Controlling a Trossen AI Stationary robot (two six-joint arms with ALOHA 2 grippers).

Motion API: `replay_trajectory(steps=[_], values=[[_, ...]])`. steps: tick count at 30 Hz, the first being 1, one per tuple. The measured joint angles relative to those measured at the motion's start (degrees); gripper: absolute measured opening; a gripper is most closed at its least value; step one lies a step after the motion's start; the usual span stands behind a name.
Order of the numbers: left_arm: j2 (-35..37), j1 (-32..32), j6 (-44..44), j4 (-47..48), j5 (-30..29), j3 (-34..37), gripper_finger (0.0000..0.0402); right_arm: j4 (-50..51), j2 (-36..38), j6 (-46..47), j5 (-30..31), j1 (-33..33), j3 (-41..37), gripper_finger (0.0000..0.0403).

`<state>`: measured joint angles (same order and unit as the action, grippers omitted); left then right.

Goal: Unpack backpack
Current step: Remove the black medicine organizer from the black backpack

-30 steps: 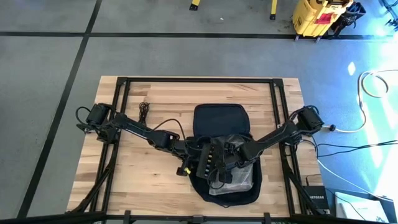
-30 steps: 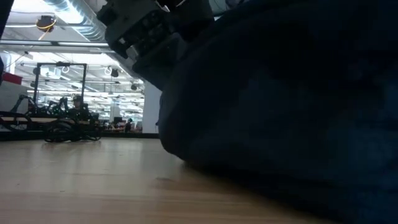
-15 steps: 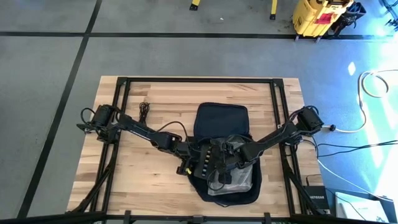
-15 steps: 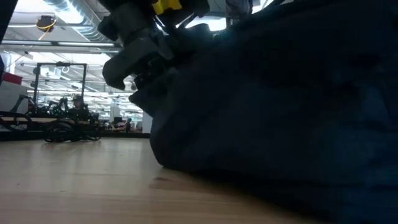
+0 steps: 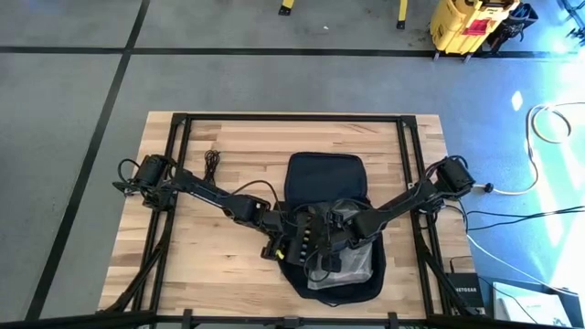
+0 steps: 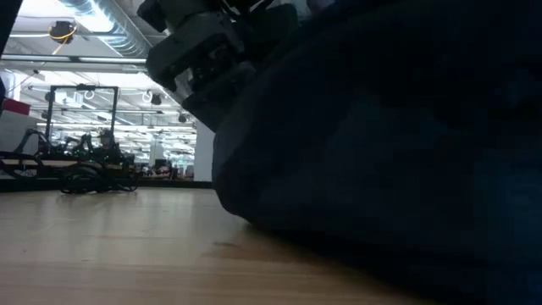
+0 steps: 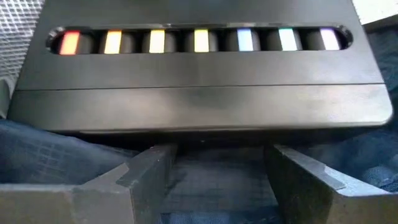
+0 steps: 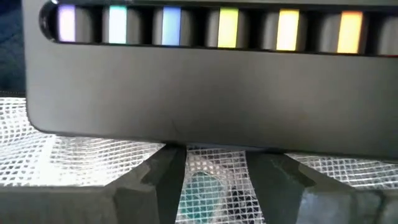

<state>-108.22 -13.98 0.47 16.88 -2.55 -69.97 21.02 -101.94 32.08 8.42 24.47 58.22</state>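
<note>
Backpack (image 5: 322, 178) sits mid-table on the wooden top (image 5: 228, 146), dark navy, rounded, soft and slumping, so I'd judge it floppy: pinch the fabric at the opening edge, not the body. Both my grippers meet over its near half, left gripper (image 7: 214, 171) with fingers parted over blue fabric, right gripper (image 8: 214, 165) with fingers parted, a narrow gap over white mesh plastic (image 8: 74, 158), neither visibly clamping anything. A dark case with a row of colour-banded pieces fills both wrist views.

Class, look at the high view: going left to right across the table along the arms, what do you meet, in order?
Left arm's base → small black cable → backpack with both end effectors over it → right arm's base.
</note>
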Motion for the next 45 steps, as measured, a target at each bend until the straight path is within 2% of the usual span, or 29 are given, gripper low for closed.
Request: replay_trajectory(steps=[16,26,45], values=[[0.0,-0.1,-1.9,1.6,-1.3,-0.1,0.0237,8.2,0.1,-0.5,1.0,-0.1,6.3,0.0154],[0.0,-0.1,-1.8,5.6,-2.0,-4.5,0.0237,10.9,0.2,0.4,0.9,-0.1,6.5,0.0154],[0.1,0.0,-3.6,7.7,0.3,-6.8,0.0237,10.6,0.2,2.1,-1.6,-0.1,6.5,0.0154]])
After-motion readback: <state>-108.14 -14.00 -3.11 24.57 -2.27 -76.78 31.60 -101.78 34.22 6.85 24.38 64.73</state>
